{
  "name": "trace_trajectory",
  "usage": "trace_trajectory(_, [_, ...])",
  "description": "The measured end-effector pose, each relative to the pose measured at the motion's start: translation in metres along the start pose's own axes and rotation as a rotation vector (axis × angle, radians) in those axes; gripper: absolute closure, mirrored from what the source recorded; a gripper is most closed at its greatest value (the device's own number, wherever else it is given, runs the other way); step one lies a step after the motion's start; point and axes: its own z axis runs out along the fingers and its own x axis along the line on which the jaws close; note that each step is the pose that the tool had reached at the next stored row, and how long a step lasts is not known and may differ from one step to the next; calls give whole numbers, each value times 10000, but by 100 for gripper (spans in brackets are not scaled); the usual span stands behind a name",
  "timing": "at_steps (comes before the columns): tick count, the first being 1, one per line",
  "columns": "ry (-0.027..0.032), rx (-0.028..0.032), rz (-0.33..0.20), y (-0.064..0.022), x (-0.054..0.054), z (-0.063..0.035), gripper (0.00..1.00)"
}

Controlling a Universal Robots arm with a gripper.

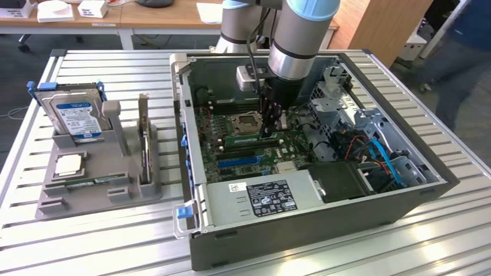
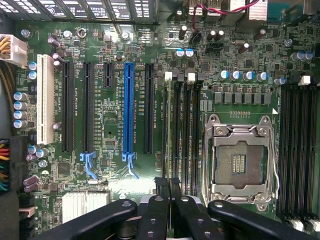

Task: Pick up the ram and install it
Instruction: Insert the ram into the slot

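1. Black fingers of the hand sit closest in the wrist view. They are pinched narrow on the top edge of the ram, which stands edge-on in a memory slot. That slot belongs to the bank just beside the CPU socket and is the one farthest from it.
2. From the wrist, the motherboard shows fine detail: a blue slot, a white slot, black slots between them, and the socket's bare contacts.
3. From the exterior view, the arm drops into the open computer case. The hand sits over the ram, a pale green strip lying along the board.
4. The case rests on a slatted metal table. A wooden table with white boxes stands behind, and a person in blue is at the exterior view's right.
5. Inside the case are a labelled power supply and blue cables. At the exterior view's left, just beside the case, a grey holder carries a tilted hard drive, an expansion card on edge, and a pale square chip lying flat.
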Motion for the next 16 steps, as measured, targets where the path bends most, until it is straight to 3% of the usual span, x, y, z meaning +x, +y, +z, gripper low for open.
trace_trajectory(4, [-21,2,1,0,0,0,89])
trace_trajectory(9, [-100,24,-2,0,0,1,89])
trace_trajectory(16, [-101,23,-2,1,9,0,89])
